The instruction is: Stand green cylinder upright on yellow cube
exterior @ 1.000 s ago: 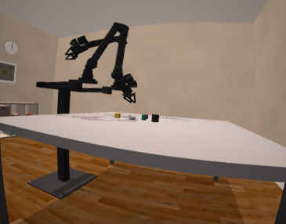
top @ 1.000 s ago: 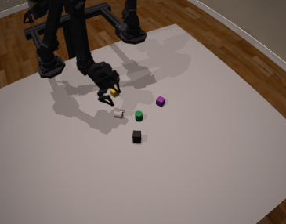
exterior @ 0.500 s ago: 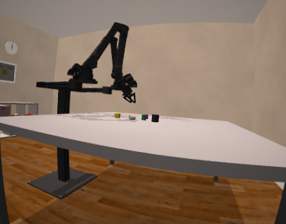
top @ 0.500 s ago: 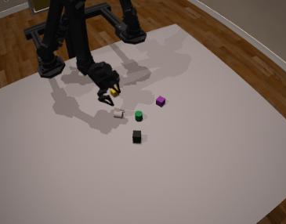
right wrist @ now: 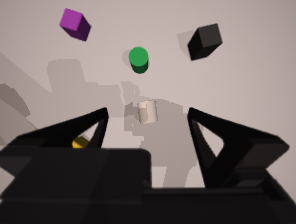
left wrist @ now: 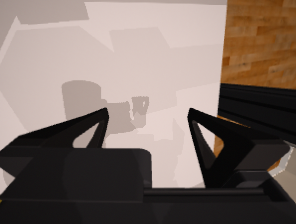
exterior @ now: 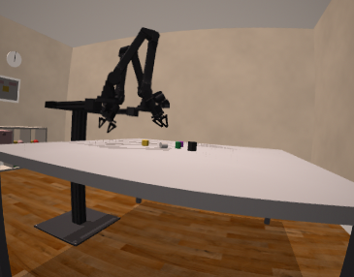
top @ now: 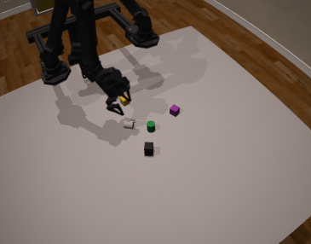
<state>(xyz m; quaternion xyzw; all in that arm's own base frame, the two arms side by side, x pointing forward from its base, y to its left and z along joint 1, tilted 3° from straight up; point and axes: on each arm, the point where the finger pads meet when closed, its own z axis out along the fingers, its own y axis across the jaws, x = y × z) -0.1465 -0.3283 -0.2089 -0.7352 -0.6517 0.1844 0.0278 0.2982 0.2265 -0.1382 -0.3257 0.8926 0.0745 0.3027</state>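
Observation:
The green cylinder (top: 151,125) stands upright on the white table, free; it also shows in the right wrist view (right wrist: 138,59). The yellow cube (top: 124,101) sits on the table to its far left, partly hidden behind my right gripper (top: 118,102). The right gripper (right wrist: 147,122) is open and empty, hovering above the table over the cube (right wrist: 80,143), well short of the cylinder. My left gripper (left wrist: 148,112) (exterior: 109,125) is open and empty, hovering above bare table near the arms' base, away from all the objects.
A white cylinder (top: 129,124) lies on its side between the yellow cube and the green cylinder. A purple cube (top: 175,110) sits to the right and a black cube (top: 148,148) sits in front. The black arm frame (left wrist: 255,107) runs along the table's back edge.

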